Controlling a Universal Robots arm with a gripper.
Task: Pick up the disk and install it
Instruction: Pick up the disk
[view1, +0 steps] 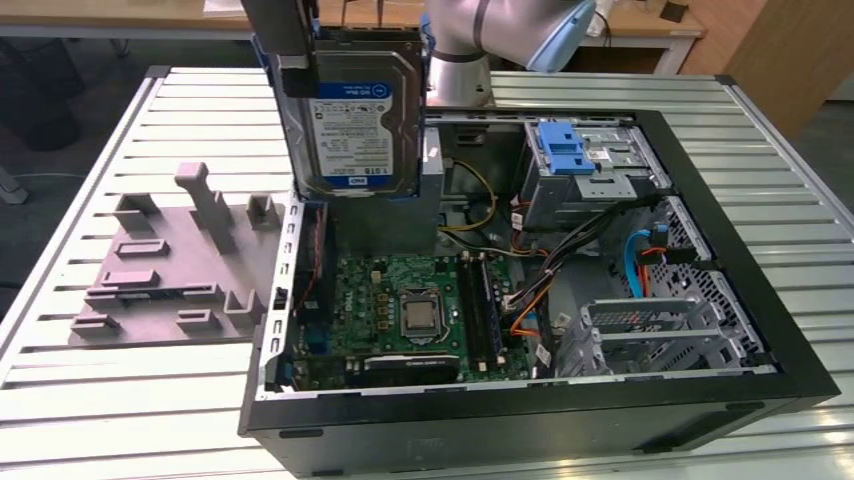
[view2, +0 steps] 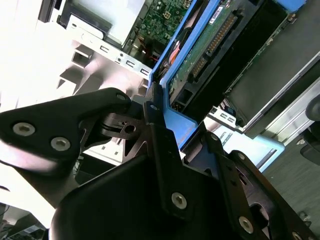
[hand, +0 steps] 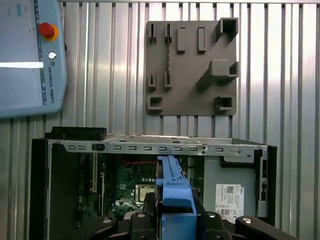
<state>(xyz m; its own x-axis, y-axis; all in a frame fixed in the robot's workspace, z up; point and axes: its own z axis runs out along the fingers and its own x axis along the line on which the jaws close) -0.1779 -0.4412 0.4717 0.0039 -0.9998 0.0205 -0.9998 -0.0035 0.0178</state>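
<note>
The disk (view1: 354, 120), a silver hard drive with a white-and-blue label and a blue frame round its edges, hangs upright above the back left part of the open computer case (view1: 747, 300) in the exterior view. My gripper (view1: 296, 60) is shut on its upper left edge. In the first wrist view the disk's blue frame (hand: 172, 190) stands edge-on between my black fingers (hand: 150, 202). In the second wrist view my gripper (view2: 175, 125) clamps that frame, and the disk's green circuit-board side (view2: 210, 40) faces the camera.
Inside the case lie the motherboard (view1: 400, 300), loose cables (view1: 561, 250) and a drive cage with a blue bracket (view1: 567, 150). A grey fixture plate (view1: 174, 260) sits on the slatted table (view1: 80, 400) at the exterior view's left. A teach pendant (hand: 30, 55) lies at the first wrist view's top left.
</note>
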